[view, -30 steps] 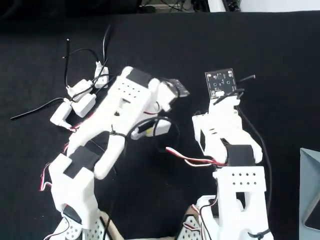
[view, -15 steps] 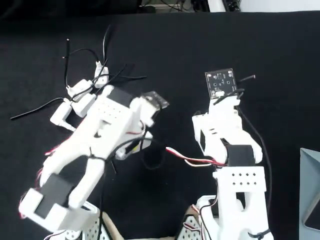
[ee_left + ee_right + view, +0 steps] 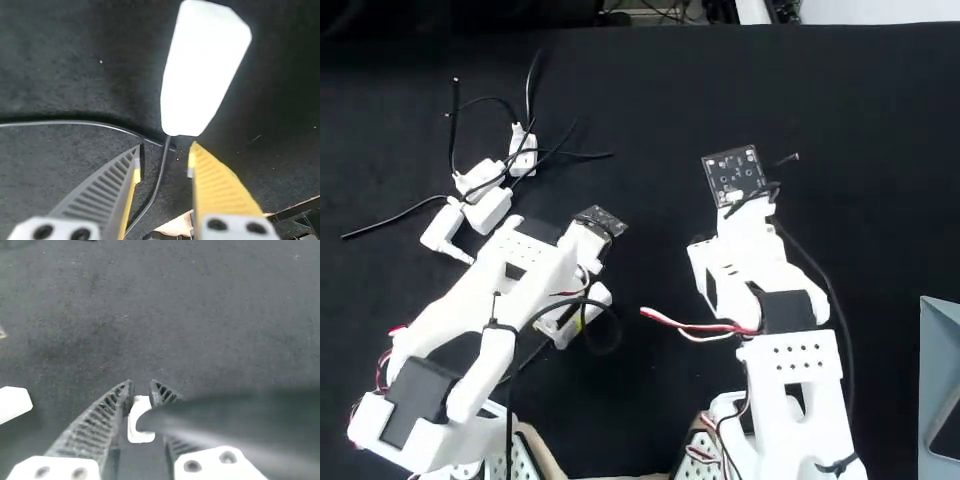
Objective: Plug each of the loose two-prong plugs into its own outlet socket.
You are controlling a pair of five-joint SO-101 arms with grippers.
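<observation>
Jaws of the left gripper (image 3: 166, 150) stand open astride a black cord (image 3: 159, 175), tips just short of the white plug (image 3: 205, 70) lying on the table (image 3: 60, 60). Closing here would likely pinch the cord rather than the casing and drag the plug askew. Jaws of the right gripper (image 3: 141, 386) are clamped on a small white piece (image 3: 140, 422), probably a second plug, seated deep between them with its prongs hidden. A blurred cable (image 3: 230, 415) crosses that camera and may mask alignment or snag. The cluster (image 3: 480, 190) of white sockets and cords lies well apart from the right arm, so a long carry risks twist.
</observation>
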